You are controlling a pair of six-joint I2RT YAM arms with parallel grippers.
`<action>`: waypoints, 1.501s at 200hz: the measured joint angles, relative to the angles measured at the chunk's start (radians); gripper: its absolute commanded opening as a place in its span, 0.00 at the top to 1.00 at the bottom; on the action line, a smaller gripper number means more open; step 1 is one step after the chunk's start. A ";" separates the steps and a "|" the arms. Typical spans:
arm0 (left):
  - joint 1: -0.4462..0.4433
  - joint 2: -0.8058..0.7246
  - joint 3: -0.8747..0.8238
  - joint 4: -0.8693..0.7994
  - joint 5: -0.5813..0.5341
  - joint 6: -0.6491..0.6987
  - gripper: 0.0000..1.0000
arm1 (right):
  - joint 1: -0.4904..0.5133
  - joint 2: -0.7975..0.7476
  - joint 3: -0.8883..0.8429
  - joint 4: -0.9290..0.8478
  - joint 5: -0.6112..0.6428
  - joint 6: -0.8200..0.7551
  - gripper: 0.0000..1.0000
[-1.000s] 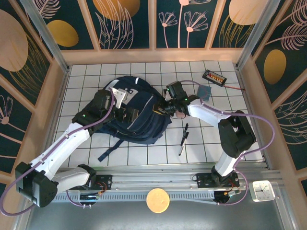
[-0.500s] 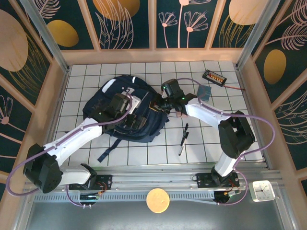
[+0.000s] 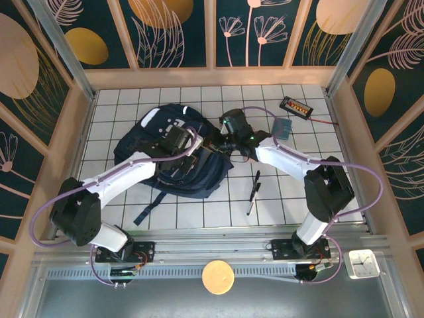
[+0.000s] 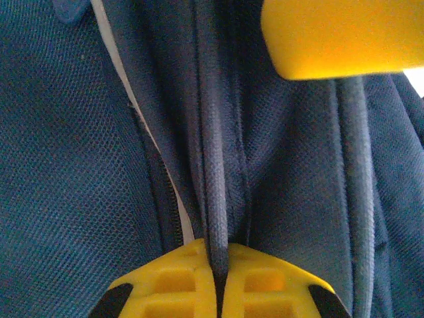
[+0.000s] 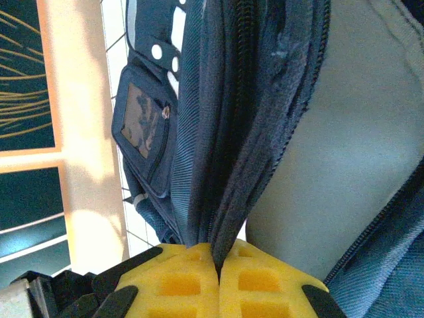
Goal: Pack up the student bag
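And there's the change: the left arm has swung in from the bag's left flank, and the left end effector (image 3: 197, 147), wide open a moment ago, has snapped closed. In the left wrist view its yellow fingers (image 4: 218, 258) are pinched tight on a raised seam of the student bag (image 3: 142, 136), the large navy-blue fabric backpack with pale trim stripes. The bag lies flat on the white-tiled counter (image 3: 199, 215), left of its middle and nearer the far edge.

The right end effector (image 3: 214, 142) sits just beside it. Its wrist view shows the yellow fingers (image 5: 217, 255) clamped on the zippered lip of the bag (image 5: 218, 132), pale grey lining (image 5: 344, 132) exposed alongside.

So both arms now have cloth at the opening, one on each side. That looks like the set-up for spreading the mouth apart. The thin black pens (image 3: 250, 202) on the counter's right half wait unpacked; loading hasn't begun.
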 measured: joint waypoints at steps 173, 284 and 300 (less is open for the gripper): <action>0.015 -0.212 0.025 -0.108 0.086 0.125 0.01 | -0.063 0.105 0.153 0.046 -0.098 -0.008 1.00; -0.015 -0.281 -0.042 0.023 0.004 -0.010 0.01 | -0.021 0.145 0.299 -0.042 -0.056 0.046 1.00; -0.020 -0.251 -0.040 0.029 -0.045 -0.038 0.03 | -0.019 0.145 0.301 -0.045 -0.051 0.061 1.00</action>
